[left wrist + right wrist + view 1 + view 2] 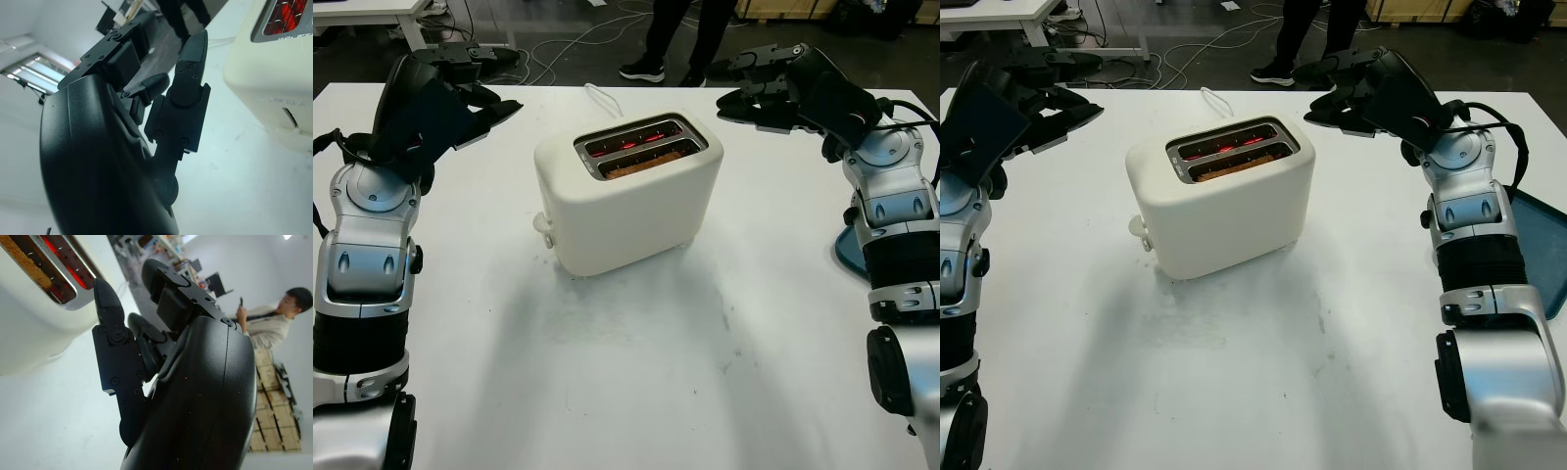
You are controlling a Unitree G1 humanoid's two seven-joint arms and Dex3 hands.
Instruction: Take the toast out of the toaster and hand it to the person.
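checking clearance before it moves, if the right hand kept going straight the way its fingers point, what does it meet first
Probably nothing on the table: the right hand points across behind the toaster, and that line looks free, though depth is unclear.

One toaster (626, 191), one toast (644, 161), two hands

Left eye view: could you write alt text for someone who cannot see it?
A white toaster stands mid-table with toast in its nearer slot and the farther slot glowing red. The robot's left hand and right hand hover open on either side, holding nothing.
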